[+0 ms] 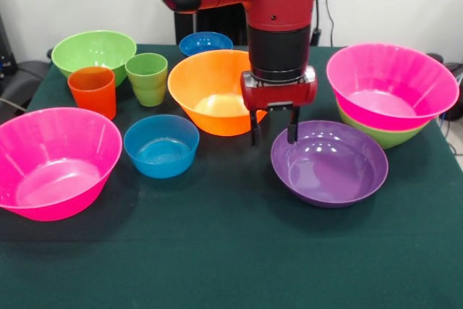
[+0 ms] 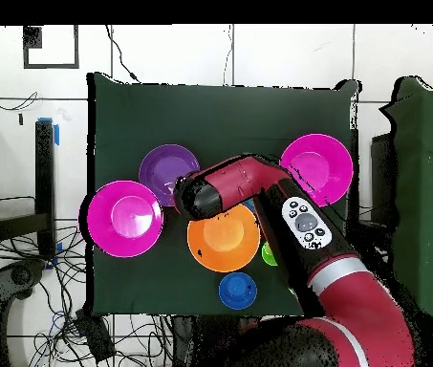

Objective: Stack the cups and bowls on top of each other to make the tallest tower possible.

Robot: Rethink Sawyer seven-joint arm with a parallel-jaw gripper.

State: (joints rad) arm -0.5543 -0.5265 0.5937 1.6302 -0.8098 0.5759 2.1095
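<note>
sitting on the green bench, the purple bowl lies near the front, just beside a pink bowl nested in a green one. above its left rim hangs the claw, empty, fingers apart.

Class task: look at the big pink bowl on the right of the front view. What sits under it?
Under the pink bowl sits a green bowl; only part of its rim and side shows below the pink one. Its inside is covered, so whether anything lies in it cannot be seen.
</note>
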